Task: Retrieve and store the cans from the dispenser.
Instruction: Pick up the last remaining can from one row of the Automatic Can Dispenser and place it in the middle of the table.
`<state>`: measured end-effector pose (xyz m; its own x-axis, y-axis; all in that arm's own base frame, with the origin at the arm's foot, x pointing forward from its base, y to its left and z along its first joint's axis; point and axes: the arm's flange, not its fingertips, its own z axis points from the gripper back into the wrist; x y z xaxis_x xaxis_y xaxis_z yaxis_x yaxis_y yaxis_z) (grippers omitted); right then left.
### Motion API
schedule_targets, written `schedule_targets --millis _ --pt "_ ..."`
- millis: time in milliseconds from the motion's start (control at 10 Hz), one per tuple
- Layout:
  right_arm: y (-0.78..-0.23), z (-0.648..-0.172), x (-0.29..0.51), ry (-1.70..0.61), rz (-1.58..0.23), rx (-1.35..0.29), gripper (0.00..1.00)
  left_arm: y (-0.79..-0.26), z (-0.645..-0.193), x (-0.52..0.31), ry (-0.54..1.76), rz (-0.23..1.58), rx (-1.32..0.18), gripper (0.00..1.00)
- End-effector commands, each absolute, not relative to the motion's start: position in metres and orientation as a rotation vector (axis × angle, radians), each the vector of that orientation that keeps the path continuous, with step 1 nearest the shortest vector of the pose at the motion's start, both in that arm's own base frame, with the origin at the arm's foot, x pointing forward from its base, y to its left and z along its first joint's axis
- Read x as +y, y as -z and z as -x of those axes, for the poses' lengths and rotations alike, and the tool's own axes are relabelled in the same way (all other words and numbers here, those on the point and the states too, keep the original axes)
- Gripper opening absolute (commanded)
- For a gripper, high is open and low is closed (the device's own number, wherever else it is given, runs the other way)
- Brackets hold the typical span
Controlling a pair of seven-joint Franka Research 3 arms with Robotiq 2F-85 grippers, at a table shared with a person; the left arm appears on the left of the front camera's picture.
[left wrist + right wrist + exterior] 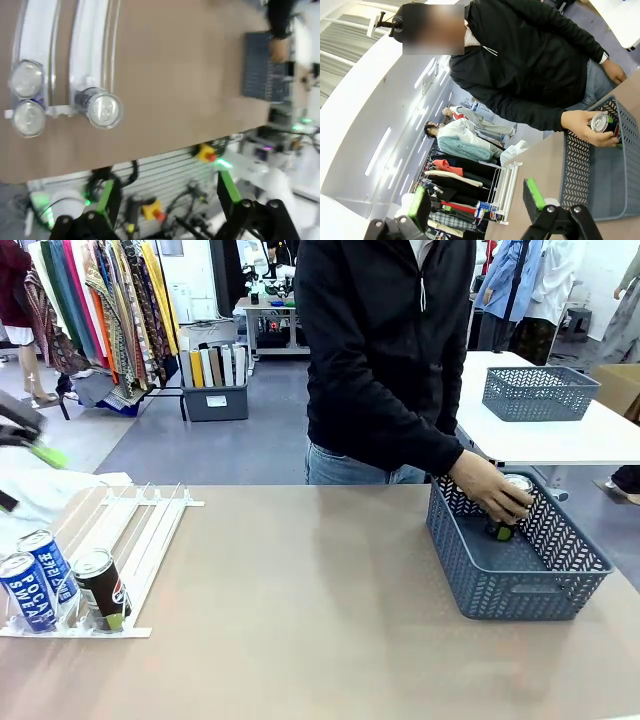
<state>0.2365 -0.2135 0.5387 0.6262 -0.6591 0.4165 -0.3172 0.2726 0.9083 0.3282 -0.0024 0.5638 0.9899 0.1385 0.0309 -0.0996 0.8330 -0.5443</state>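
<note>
The white dispenser [120,530] lies at the table's left, and three cans stand at its low end: two blue Pocari Sweat cans [27,592] [48,560] and a black Pepsi can [100,587]. From above, the left wrist view shows their silver tops [102,108] [27,80] on the rails [90,45]. My left gripper [165,182] is open and empty, hovering off the table's near edge; it shows at the picture's left edge [30,440]. My right gripper [477,192] is also open and empty, held high. The person's hand holds a can [512,502] [600,121] inside the grey basket [500,590].
The grey mesh basket [595,185] sits at the table's right. A second basket [540,392] stands on a white table behind. The person stands at the far edge, one arm reaching into the near basket. Bare tabletop lies between dispenser and basket.
</note>
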Motion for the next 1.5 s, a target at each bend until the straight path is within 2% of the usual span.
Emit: schedule_targets --millis 0,100,200,300,700,800,1400 --pt "-0.543 -0.238 -0.213 0.278 -1.348 -0.955 1.0 -0.551 -0.356 -0.021 -0.099 0.318 0.018 1.0" --pt "-0.543 -0.238 -0.213 0.278 -1.348 -0.955 1.0 -0.544 -0.36 -0.034 -0.083 0.263 -0.004 1.0" --pt "-0.543 -0.238 -0.213 0.278 -1.348 -0.955 1.0 -0.54 -0.364 -0.038 -0.138 0.174 -0.099 1.0" --pt "-0.543 -0.238 -0.213 0.278 -1.348 -0.955 1.0 -0.54 -0.355 -0.047 -0.083 0.317 -0.003 1.0" --pt "-0.543 -0.238 -0.213 0.278 -1.348 -0.955 1.0 -0.539 -0.359 -0.048 -0.066 0.299 -0.011 1.0" --pt "-0.543 -0.238 -0.213 0.278 -1.348 -0.955 1.0 -0.521 -0.37 -0.049 -0.119 0.206 -0.061 1.0" --pt "-0.543 -0.238 -0.213 0.278 -1.348 -0.955 1.0 -0.45 -0.372 -0.06 -0.139 0.117 -0.087 1.0"
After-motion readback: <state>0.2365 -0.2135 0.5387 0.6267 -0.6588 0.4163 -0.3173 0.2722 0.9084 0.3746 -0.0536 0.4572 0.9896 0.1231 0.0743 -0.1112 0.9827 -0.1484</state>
